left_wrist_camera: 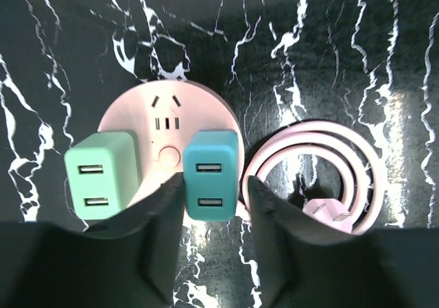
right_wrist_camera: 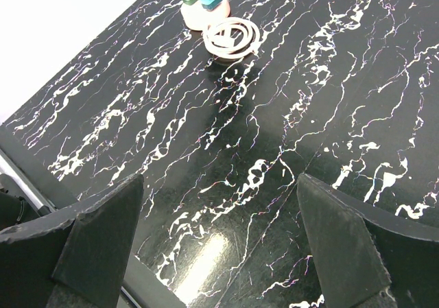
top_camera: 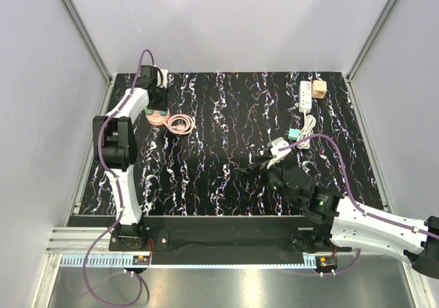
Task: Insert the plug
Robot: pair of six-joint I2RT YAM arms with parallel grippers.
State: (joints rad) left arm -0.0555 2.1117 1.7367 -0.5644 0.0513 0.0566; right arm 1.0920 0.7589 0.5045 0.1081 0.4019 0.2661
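Note:
A small peach-tan block sits at the far right beside the white power strip (top_camera: 306,95); neither gripper is near it. My left gripper (left_wrist_camera: 214,184) is at the far left over a round pink socket disc (left_wrist_camera: 168,126). Its jaws straddle the lower end of the plug, a teal USB charger (left_wrist_camera: 211,174) standing on that disc. The left finger (left_wrist_camera: 161,219) lies against the charger, and a thin gap shows at the right finger (left_wrist_camera: 274,219). My right gripper (right_wrist_camera: 219,239) hangs wide open over bare tabletop, holding nothing.
A mint-green charger (left_wrist_camera: 103,174) stands on the disc left of the teal one. A coiled pink cable (left_wrist_camera: 322,174) lies just right of the disc. The strip's white cord (top_camera: 309,126) runs toward a small green piece (top_camera: 296,135). Grey walls close in the black marbled table (top_camera: 219,116).

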